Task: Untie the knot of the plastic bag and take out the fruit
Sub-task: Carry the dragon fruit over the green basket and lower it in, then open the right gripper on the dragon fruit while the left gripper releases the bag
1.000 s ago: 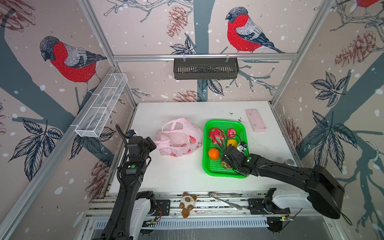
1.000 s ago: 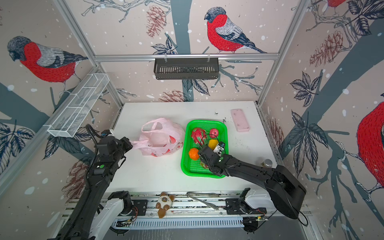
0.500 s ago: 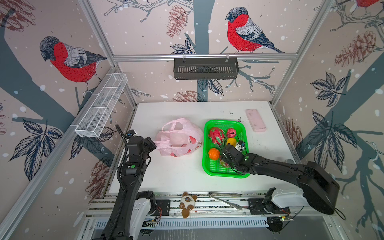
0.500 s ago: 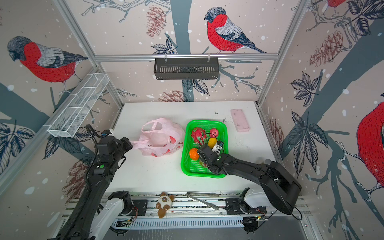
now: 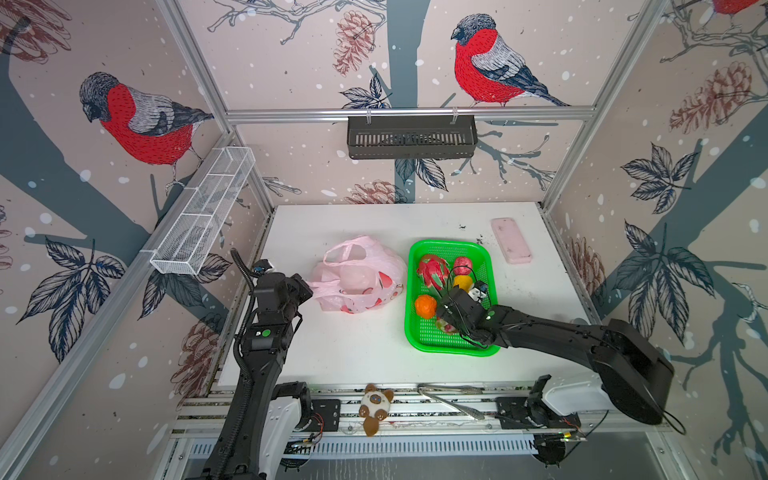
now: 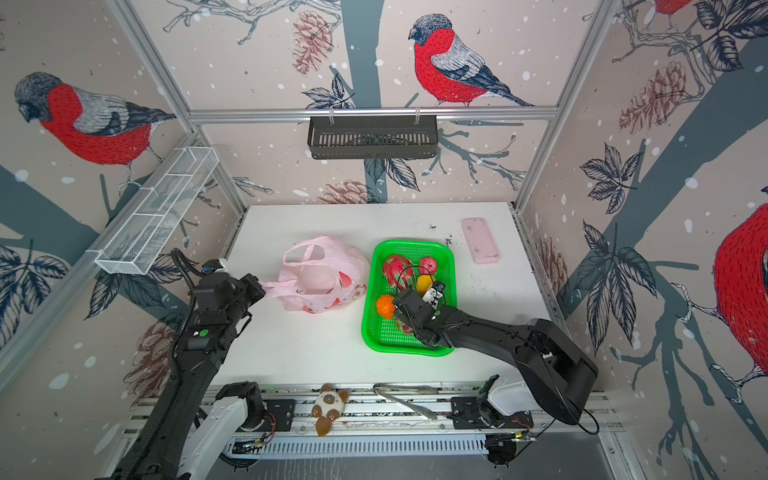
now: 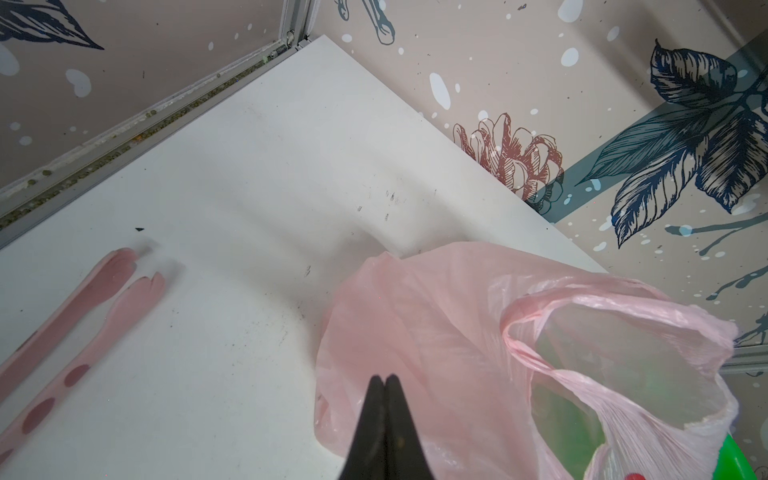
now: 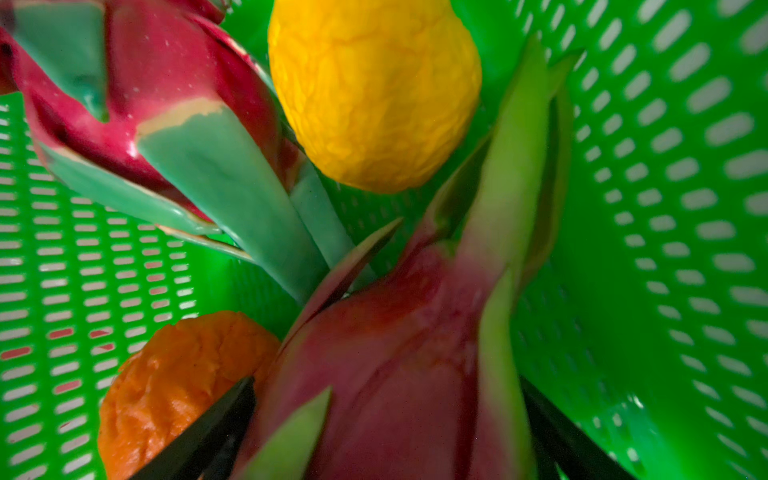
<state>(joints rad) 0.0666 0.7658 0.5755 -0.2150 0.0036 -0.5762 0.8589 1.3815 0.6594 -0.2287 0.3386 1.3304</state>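
Far left on the white table (image 5: 353, 357), the left gripper (image 5: 306, 286), jaws pressed together on a strand of the plastic bag (image 5: 361, 278), likely anchors it so the mouth gapes; no knot shows. Rightward, the green basket (image 5: 453, 353) holds a dragon fruit (image 5: 432, 272), red fruit (image 5: 462, 266), yellow fruit (image 5: 462, 283) and orange fruit (image 5: 425, 306). The right gripper (image 5: 448, 323), jaws spread astride the second dragon fruit (image 8: 395, 353), is apparently setting it down there.

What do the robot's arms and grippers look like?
The left arm and right arm are matte black with boxy links, a small green dot on each and white base housings. A ribbed black hose follows the left arm; thin black cables loop at the right wrist. The left gripper and right gripper have slim, tapering black fingers.
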